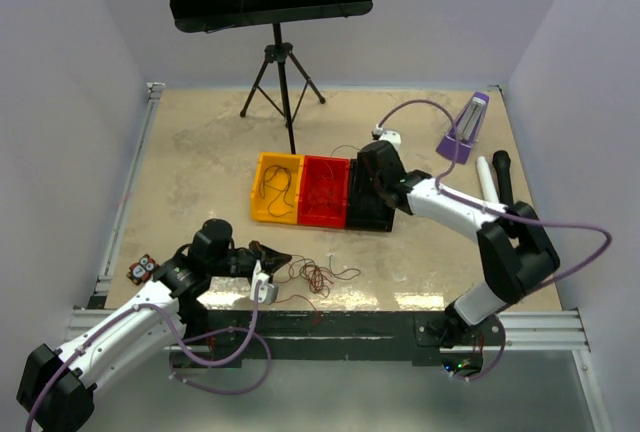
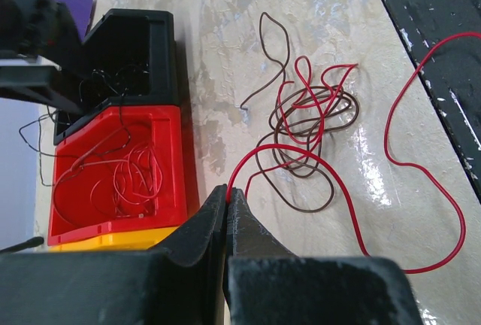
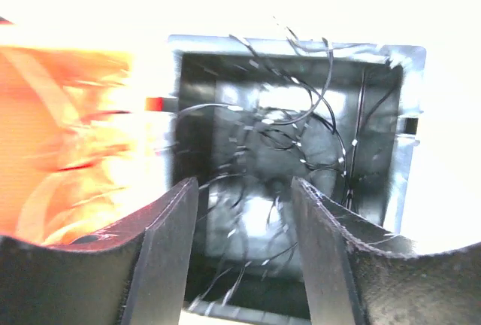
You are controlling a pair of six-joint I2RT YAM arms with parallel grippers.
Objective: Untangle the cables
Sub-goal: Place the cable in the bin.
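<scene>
The cables lie as a loose clump of thin red and dark wires on the table in front of the bins; the left wrist view shows the clump just beyond my fingers. My left gripper is shut on one red wire, which loops away to the right. My right gripper hangs open over the black bin, nothing between its fingers. Thin black wires lie inside that bin.
A yellow bin, a red bin holding red wires, and the black bin stand in a row. A music stand's tripod is at the back. A purple object, a white tube and a black tube lie far right.
</scene>
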